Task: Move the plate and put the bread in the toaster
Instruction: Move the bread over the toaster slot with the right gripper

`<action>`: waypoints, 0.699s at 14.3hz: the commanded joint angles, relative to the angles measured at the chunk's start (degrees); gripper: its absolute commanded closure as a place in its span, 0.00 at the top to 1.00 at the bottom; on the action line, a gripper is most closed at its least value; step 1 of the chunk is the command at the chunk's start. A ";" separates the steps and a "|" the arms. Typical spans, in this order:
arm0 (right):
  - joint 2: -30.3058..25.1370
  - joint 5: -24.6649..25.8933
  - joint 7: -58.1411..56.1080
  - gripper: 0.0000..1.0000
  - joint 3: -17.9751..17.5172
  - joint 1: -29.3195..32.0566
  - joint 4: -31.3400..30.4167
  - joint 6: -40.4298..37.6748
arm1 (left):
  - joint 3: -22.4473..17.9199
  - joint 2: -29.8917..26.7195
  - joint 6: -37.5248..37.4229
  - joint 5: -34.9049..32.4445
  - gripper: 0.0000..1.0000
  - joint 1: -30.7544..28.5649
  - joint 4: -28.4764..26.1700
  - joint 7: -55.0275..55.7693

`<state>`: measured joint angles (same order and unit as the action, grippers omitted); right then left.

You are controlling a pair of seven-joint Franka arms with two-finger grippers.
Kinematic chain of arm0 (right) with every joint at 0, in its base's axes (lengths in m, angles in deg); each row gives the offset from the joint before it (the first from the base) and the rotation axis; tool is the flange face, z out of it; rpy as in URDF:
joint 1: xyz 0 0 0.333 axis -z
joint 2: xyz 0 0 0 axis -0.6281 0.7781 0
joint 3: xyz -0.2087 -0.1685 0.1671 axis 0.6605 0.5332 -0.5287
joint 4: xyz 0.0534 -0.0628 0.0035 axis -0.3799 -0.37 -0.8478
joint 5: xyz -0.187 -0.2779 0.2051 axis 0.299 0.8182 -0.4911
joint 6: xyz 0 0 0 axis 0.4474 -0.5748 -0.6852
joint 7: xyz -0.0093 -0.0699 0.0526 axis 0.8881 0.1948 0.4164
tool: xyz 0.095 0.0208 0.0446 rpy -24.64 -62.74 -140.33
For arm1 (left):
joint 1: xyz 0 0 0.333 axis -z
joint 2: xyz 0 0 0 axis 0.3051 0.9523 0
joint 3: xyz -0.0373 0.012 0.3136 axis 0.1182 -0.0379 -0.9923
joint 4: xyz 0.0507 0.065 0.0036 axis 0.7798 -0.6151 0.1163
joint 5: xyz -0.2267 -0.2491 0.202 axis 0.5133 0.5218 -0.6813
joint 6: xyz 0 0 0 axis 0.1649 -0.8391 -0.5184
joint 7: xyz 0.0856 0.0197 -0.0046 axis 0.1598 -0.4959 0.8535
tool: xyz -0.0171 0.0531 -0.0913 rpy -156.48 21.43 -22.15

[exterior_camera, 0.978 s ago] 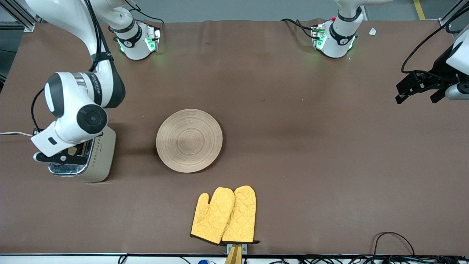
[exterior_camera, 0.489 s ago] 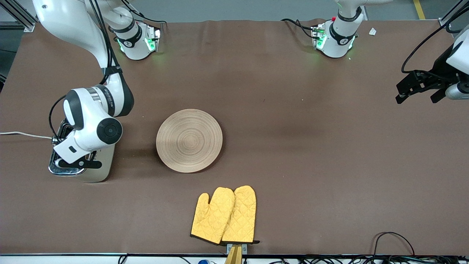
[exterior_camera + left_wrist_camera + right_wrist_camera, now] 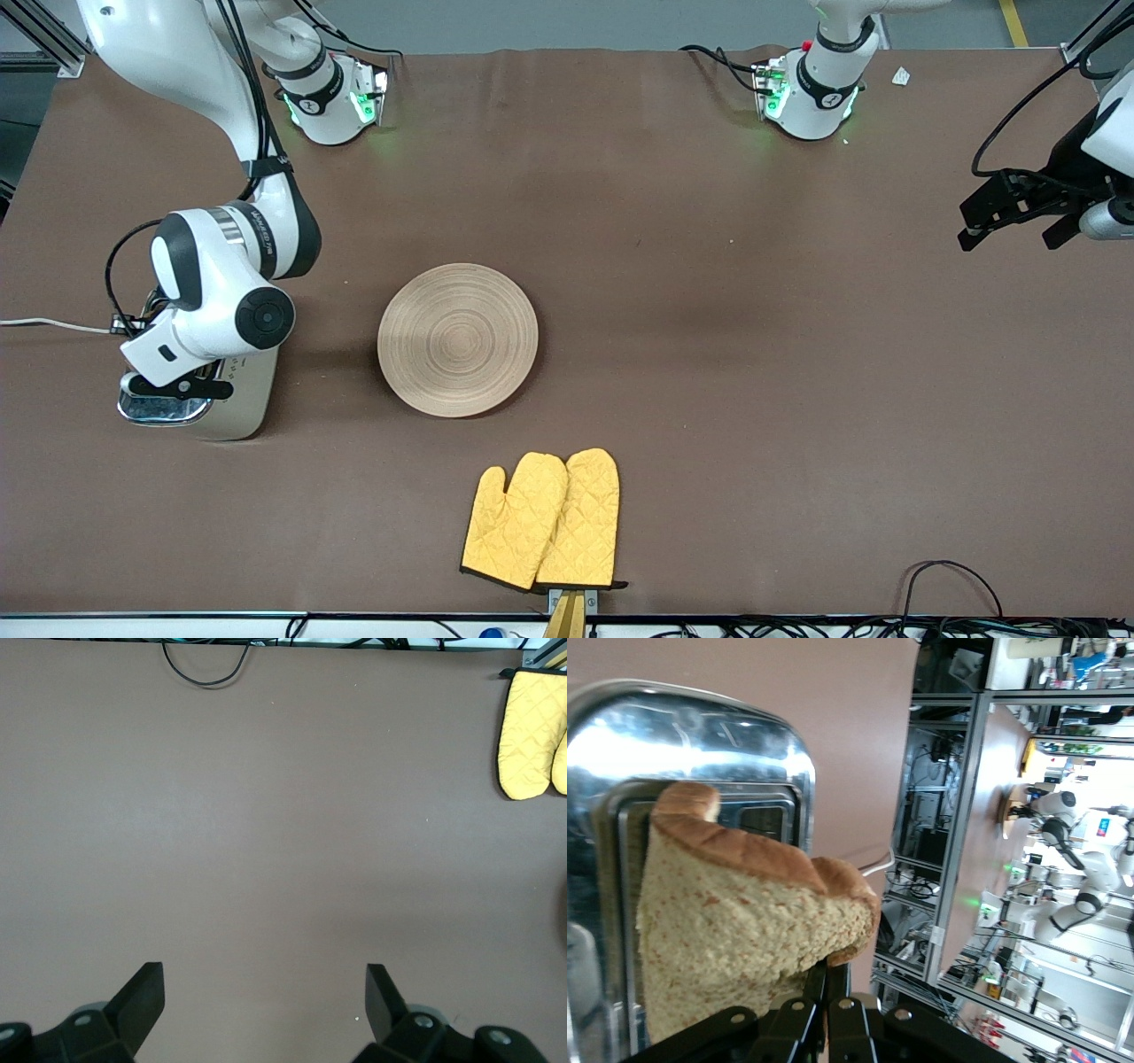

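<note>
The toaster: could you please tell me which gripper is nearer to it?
Right. The right gripper holds the bread directly over the toaster; the left gripper waits over the table's other end.

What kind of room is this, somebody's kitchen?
More likely a robot lab with kitchen props: two arms bolted to a brown-covered table holding a toaster, a plate and oven mitts, with metal framing and other robots nearby.

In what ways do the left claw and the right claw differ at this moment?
The left claw is open and holds nothing; the right claw is shut on the bread. The left claw hangs over bare table at the left arm's end; the right claw is over the toaster, bread at a slot. Both are black, two-fingered.
</note>
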<state>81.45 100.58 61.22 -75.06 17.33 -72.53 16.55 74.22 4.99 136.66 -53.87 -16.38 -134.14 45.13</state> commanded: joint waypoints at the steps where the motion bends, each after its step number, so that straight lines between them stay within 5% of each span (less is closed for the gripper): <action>1: -1.30 2.86 -0.09 0.00 -0.51 0.05 -1.49 -1.69 | -0.27 0.20 0.08 0.16 1.00 0.02 0.92 -0.74; 10: -1.92 3.83 -2.55 0.00 -0.60 -1.62 -2.10 -6.54 | -0.27 0.29 0.08 0.25 1.00 0.02 0.92 -0.82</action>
<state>81.28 103.16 59.72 -75.28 16.54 -72.94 10.76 74.22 5.00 136.67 -53.87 -16.38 -134.14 45.12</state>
